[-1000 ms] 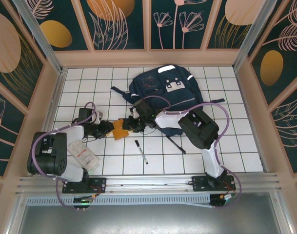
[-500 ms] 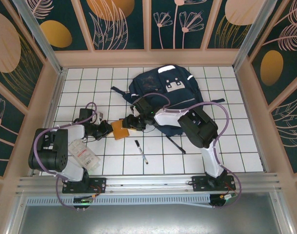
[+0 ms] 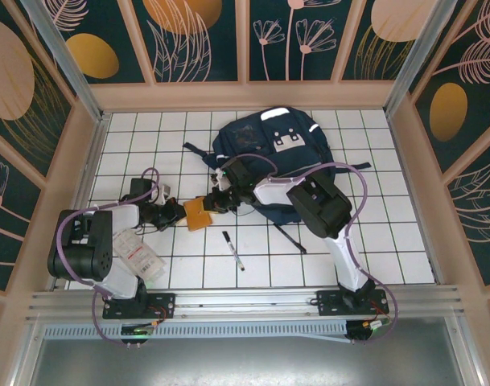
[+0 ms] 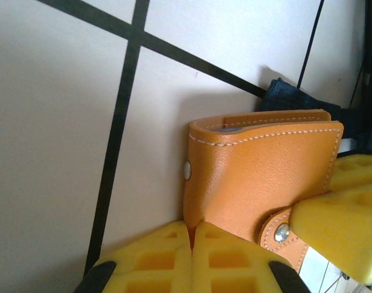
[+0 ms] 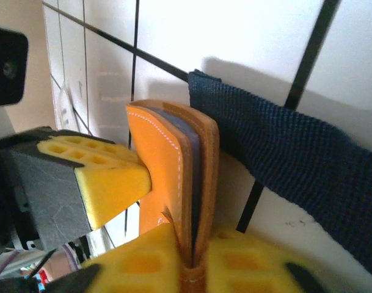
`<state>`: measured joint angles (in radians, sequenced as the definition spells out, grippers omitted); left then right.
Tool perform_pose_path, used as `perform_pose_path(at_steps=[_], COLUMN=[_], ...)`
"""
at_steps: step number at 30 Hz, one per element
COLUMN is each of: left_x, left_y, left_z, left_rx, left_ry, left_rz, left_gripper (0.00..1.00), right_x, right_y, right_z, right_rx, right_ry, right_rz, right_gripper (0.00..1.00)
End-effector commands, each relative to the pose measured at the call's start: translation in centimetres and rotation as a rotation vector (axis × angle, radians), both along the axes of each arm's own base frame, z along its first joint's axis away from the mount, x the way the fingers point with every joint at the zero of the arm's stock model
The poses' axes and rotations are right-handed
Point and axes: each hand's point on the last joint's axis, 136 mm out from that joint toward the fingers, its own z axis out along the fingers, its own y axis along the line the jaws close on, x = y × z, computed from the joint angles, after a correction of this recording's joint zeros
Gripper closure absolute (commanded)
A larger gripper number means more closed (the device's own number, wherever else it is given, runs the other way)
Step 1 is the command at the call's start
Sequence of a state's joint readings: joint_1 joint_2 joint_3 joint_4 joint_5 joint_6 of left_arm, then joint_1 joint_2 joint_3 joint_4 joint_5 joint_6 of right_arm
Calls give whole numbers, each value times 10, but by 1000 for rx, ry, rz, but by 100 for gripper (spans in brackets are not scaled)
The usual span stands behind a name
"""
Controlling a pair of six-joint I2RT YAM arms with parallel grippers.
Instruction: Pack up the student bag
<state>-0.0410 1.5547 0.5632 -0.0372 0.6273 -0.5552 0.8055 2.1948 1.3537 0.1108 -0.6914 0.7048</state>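
Observation:
The student bag (image 3: 273, 153), a navy backpack, lies flat at the back of the tiled table. An orange leather wallet (image 3: 198, 214) lies nearly flat in front of it, held from both sides. My left gripper (image 3: 180, 213) is shut on the wallet's folded corner (image 4: 201, 213). My right gripper (image 3: 216, 201) is shut on the opposite end of the wallet (image 5: 167, 171), its pads (image 5: 143, 262) pressing both covers together. In the right wrist view, the left gripper's yellow pad (image 5: 106, 177) rests against the wallet's face. A navy bag strap (image 5: 295, 152) lies right behind the wallet.
A black pen (image 3: 233, 250) lies on the tiles in front of the wallet. A clear plastic packet (image 3: 138, 256) sits beside the left arm's base. A dark strap (image 3: 289, 235) trails from the bag toward the right arm. Wooden walls enclose the table.
Both grippers have closed on the wallet; the right one opened briefly, then clamped its end. The right arm shifted a little left toward it.

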Motion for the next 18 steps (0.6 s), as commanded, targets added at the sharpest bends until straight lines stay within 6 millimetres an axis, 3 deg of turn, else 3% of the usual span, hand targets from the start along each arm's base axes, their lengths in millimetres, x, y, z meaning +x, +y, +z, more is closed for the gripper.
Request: perform_pose_path(at_steps=[1,5,7,10,12,14,17,18], left_x=[-5,18,31,47,52,53,51,52], left_y=[-10,-11,-9,-15,-35,-62,-105,-124], left_z=[12,73,108,163,193,210,217,228], left_rx=[-35,-36,-18,15,55,90,145,170], left_ry=[-6,-184,-303,-501,-622,-705,-786,-838], left_rz=[-59,-66,-59,-75,-148,-244,-384,-437], left_gripper=[96,90,84,71,68,64,58,56], right_x=[-23,-3,13,39,56,68,84,85], right_y=[13,-3,-26,-81,-133,-185,-281,-313], right_z=[30,85,111,141,157,167,177,179], right_rx=[86,75,24,-51,-105,-164,-263,-292], right_ry=[-29,-147,-213,-278,-295,-316,-347,-351], right_rz=[82,-28,-127,-287,-420,-546,-791,-874], right_gripper=[100,100,100,100,100,100,100,100])
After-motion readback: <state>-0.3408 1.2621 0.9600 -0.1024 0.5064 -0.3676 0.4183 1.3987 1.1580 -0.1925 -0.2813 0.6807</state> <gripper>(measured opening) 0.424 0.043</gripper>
